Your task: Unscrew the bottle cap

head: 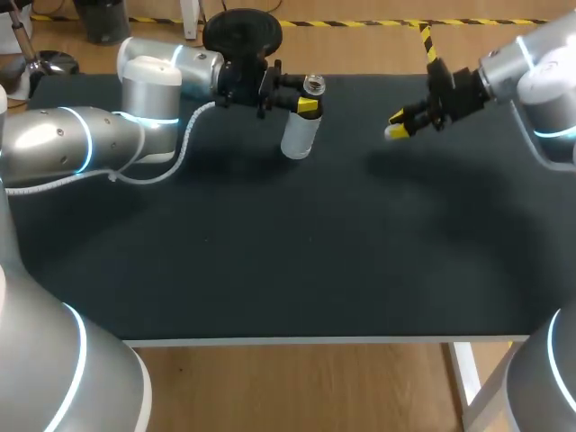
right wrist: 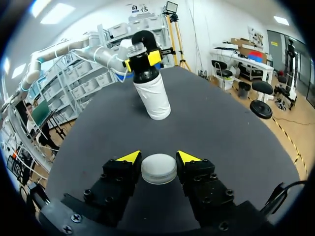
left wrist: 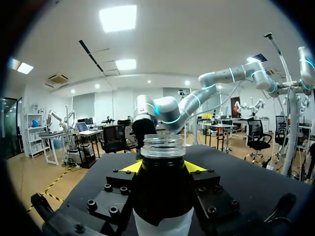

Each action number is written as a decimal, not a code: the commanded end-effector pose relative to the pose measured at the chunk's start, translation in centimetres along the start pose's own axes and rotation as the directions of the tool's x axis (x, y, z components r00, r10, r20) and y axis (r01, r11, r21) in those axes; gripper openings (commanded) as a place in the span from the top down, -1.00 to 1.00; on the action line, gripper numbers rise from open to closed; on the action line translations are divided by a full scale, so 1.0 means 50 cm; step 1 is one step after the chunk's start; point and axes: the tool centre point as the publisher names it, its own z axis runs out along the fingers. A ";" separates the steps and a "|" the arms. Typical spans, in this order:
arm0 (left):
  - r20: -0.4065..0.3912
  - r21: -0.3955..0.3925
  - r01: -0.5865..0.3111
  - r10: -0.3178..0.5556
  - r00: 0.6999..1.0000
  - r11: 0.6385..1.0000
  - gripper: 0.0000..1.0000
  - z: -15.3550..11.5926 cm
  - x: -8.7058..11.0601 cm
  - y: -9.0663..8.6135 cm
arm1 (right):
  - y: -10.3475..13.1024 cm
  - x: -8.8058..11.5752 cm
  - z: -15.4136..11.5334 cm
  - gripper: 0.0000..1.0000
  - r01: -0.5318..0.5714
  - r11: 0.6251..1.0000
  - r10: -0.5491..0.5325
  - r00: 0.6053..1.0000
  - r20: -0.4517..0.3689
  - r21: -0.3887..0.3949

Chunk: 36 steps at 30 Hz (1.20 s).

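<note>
The bottle (head: 300, 133) has a white lower body, a dark upper part and a clear open mouth (left wrist: 162, 146) with no cap on it. It leans at the back of the table, its base at the mat. My left gripper (head: 308, 105) is shut on its dark shoulder, the yellow tips on either side. In the left wrist view the bottle (left wrist: 162, 191) fills the space between the fingers (left wrist: 132, 167). My right gripper (head: 397, 126) hangs to the right of the bottle, shut on the white cap (right wrist: 158, 168). From the right wrist the bottle (right wrist: 152, 96) stands ahead of that gripper (right wrist: 158, 158).
The black mat (head: 288, 261) covers the table. Its front edge (head: 315, 340) runs along the near side. A white cable (head: 171, 166) loops off my left arm onto the mat.
</note>
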 end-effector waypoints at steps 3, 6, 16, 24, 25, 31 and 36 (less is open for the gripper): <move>-0.007 0.003 0.000 0.000 1.000 1.000 1.00 0.000 -0.007 0.004 | -0.002 0.008 0.004 0.18 -0.012 0.999 0.012 1.000 0.003 0.030; -0.007 0.003 0.000 0.000 1.000 1.000 1.00 0.000 -0.007 0.004 | -0.005 0.013 0.007 -0.84 -0.016 0.998 0.017 1.000 -0.012 0.056; -0.007 0.003 0.000 0.000 1.000 1.000 1.00 0.000 -0.007 0.004 | -0.007 0.022 -0.004 -1.00 -0.038 0.998 0.037 0.999 0.009 0.054; -0.007 0.003 0.000 0.000 1.000 1.000 1.00 0.000 -0.007 0.004 | 0.013 0.027 -0.011 -1.00 -0.029 0.998 0.027 0.999 0.024 0.048; -0.007 0.003 0.000 0.000 1.000 1.000 1.00 0.000 -0.007 0.004 | 0.017 0.027 -0.011 -1.00 -0.026 0.998 0.025 0.999 0.025 0.049; -0.007 0.003 0.000 0.000 1.000 1.000 1.00 0.000 -0.007 0.004 | 0.036 0.029 -0.005 -1.00 -0.018 0.998 0.017 0.999 0.027 0.053; -0.007 0.003 0.000 0.000 1.000 1.000 -1.00 0.000 -0.007 0.004 | 0.036 0.029 -0.005 -1.00 -0.018 0.998 0.017 0.999 0.027 0.053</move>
